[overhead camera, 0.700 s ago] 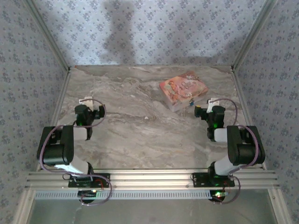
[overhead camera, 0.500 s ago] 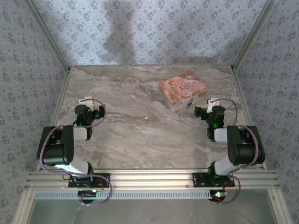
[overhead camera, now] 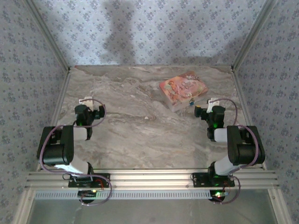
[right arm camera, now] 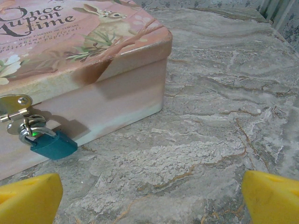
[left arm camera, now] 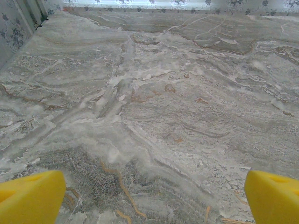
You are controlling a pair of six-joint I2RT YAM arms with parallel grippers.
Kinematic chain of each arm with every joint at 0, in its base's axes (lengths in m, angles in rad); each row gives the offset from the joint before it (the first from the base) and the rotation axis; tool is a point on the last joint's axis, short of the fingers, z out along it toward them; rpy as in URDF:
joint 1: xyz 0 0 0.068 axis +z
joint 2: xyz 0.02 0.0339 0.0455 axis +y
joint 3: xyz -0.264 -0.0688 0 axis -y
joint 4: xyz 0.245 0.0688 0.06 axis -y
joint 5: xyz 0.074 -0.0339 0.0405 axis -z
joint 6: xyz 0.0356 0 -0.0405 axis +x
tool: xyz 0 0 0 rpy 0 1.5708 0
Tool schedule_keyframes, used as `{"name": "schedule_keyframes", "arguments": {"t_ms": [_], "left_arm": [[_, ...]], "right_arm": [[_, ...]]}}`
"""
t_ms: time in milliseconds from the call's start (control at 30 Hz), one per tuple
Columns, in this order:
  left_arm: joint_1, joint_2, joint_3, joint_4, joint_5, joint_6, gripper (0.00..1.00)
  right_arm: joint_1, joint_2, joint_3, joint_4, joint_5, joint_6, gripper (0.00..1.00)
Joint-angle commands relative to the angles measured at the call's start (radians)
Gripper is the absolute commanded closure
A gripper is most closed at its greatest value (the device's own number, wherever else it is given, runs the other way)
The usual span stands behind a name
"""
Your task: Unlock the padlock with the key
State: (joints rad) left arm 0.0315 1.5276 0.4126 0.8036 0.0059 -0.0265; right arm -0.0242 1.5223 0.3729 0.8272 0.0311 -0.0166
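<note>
The padlock [right arm camera: 49,142] has a small blue body and a silvery shackle hooked through the hasp on the front of the pink illustrated box [right arm camera: 84,60]. In the top view it is a blue speck [overhead camera: 191,101] at the box's near edge. My right gripper [right arm camera: 152,205] is open just in front of the box, the padlock ahead and to its left; its yellow fingertips [right arm camera: 273,196] have nothing between them. My left gripper [left arm camera: 152,200] stands open over bare marble at the left side [overhead camera: 91,106]. I cannot make out the key for certain.
The pink box [overhead camera: 183,91] lies at the back right of the marble table [overhead camera: 140,135]. Patterned walls close in the left, right and back. A tiny pale speck [overhead camera: 147,117] lies near the table's middle.
</note>
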Motion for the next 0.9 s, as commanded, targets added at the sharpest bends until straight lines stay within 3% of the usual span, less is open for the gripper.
{"name": "schedule_keyframes", "arguments": {"t_ms": [0,867], "left_arm": [[-0.005,0.005,0.005,-0.001,-0.015,0.007,0.02],[0.0,0.002,0.003,0.001,-0.022,0.0,0.02]], "right_arm": [[0.003,0.004,0.006,0.015,0.019,-0.014,0.0],[-0.028,-0.005,0.015,-0.006,-0.039,0.006,0.0]]}}
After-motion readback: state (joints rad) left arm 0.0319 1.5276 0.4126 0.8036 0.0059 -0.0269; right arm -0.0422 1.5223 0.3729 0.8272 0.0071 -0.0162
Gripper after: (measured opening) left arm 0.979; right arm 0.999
